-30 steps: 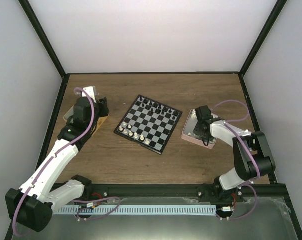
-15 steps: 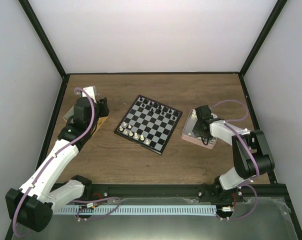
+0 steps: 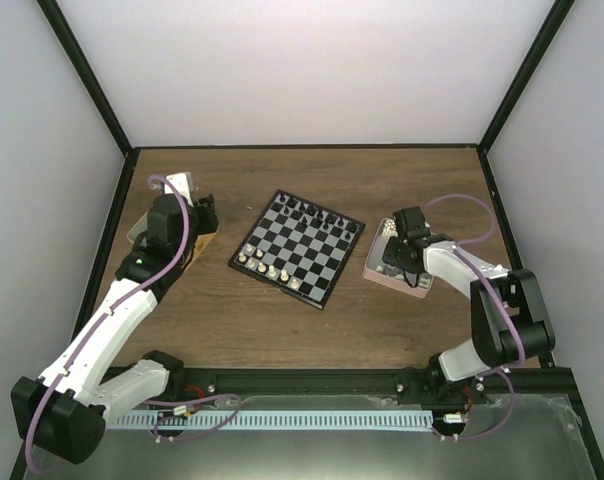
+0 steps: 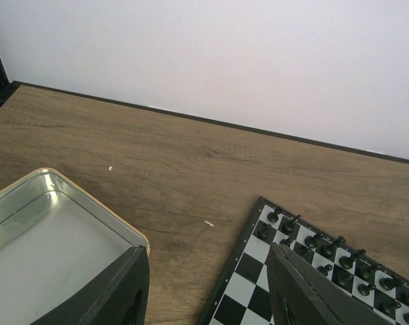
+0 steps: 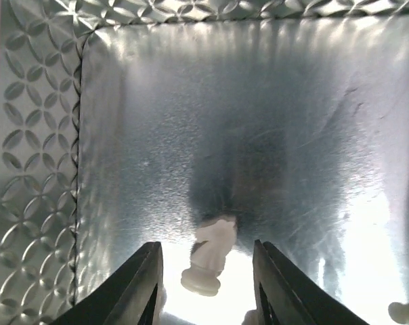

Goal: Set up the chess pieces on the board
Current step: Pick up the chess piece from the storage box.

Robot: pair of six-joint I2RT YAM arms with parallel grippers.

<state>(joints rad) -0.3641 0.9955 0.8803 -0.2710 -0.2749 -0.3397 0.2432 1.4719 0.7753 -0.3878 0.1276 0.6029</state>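
Picking a cream-white piece (image 5: 208,261) out of the pink tray (image 3: 375,270) is judged to be the step in hand. At the left of the top view, the left fingers (image 4: 123,294) are held spread with nothing between them, above a corner of the yellow-sided tin (image 4: 49,244). No part is played by them here. At the centre, the board (image 3: 297,247) is set at an angle on the tabletop (image 3: 282,330). Black pieces (image 4: 313,240) are lined along its far edge and white pieces (image 3: 267,268) along its near-left edge, that row only partly filled as far as can be told. At the right, the right fingers (image 5: 140,284) are seen inside the tray, parted, one on either side of the piece, which lies toppled on the metal floor at lower centre of the wrist view. No contact is seen, so nothing is gripped. For a good pick, the fingers should be centred on the piece's body rather than its wide base, brought close to the floor, and closed slowly so it is not squirted out sideways. The outline is blurred by glare. A second piece (image 5: 402,311) at the lower right corner should be left untouched.
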